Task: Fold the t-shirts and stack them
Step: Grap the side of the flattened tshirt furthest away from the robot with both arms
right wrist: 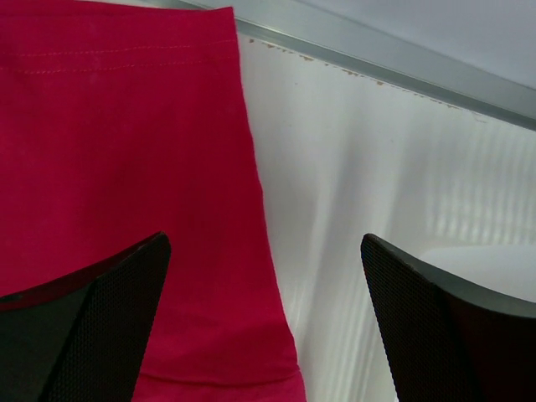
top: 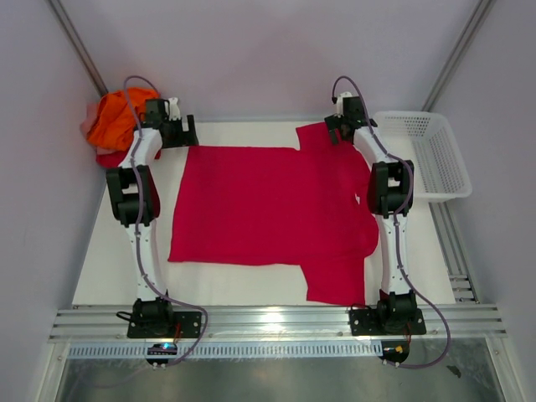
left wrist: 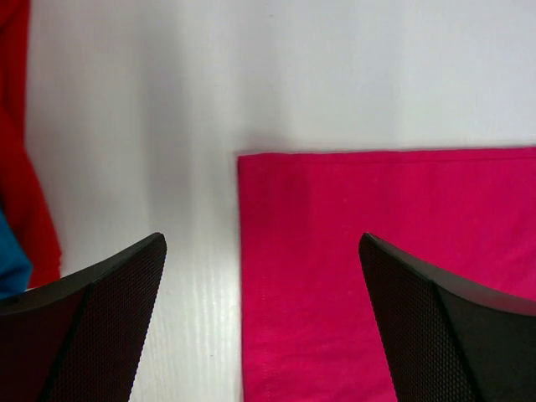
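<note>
Crimson tee (top: 268,205) corners below L gripper (left wrist: 261,240), R gripper (right wrist: 265,240).

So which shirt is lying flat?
The crimson t-shirt, spread out smooth in the middle. The orange t-shirt sits crumpled in a heap at the far left corner.

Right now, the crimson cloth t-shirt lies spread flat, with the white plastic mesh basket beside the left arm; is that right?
Not quite: the white plastic mesh basket stands beside the right arm, as the top external view shows. The crimson cloth t-shirt does lie spread flat.
</note>
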